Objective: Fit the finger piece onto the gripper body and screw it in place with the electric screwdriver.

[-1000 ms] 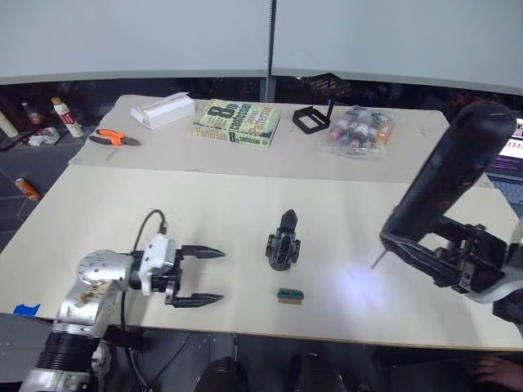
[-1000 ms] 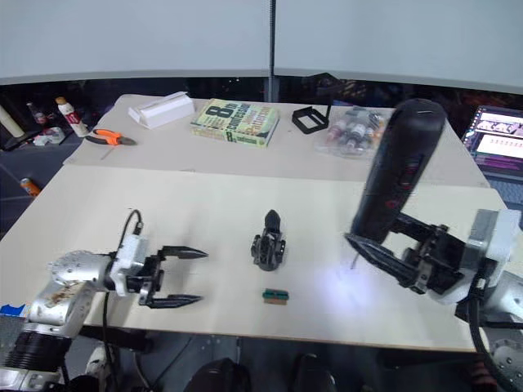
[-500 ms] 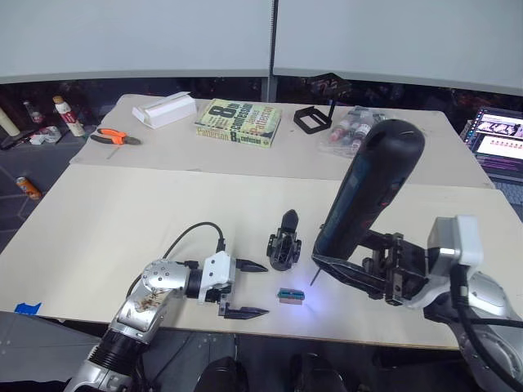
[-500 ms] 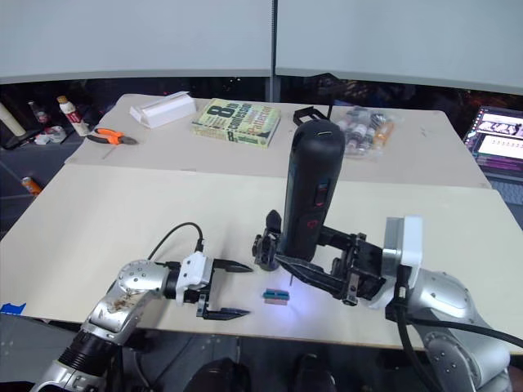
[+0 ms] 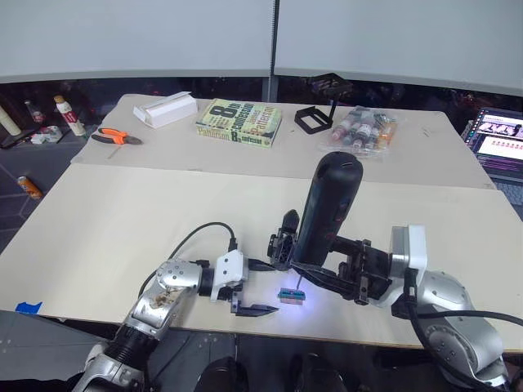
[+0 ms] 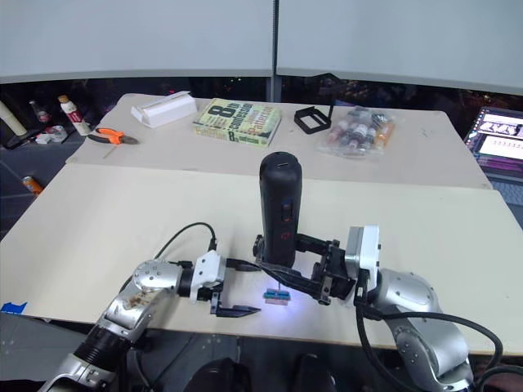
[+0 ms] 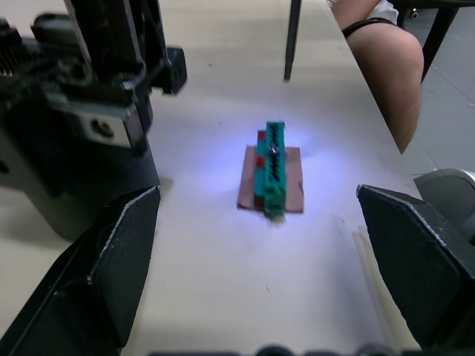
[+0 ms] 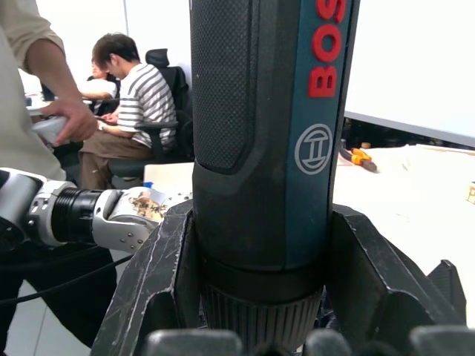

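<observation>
The electric screwdriver [image 5: 327, 214] stands nearly upright, my right gripper [image 5: 331, 273] shut around its lower barrel [image 8: 267, 148]. Its thin bit [image 5: 299, 282] hangs just above a small green-and-tan block [image 5: 290, 295] lit by the tool's light. Right behind the tool sits the black gripper body [image 5: 283, 245], its pointed finger up. My left gripper [image 5: 270, 286] is open at the block's left, and the block [image 7: 271, 169] lies ahead between its two fingers. The finger piece is in view.
At the back of the table are a book [image 5: 239, 122], a white box [image 5: 166, 110], orange pliers [image 5: 114, 137], a black stand [image 5: 312, 118] and a bag of small bottles [image 5: 359, 128]. A person's knee [image 7: 386, 67] is beyond the near table edge.
My right arm swung the screwdriver left and upright, bringing its bit over the green block. My left gripper slid right toward the block, still open.
</observation>
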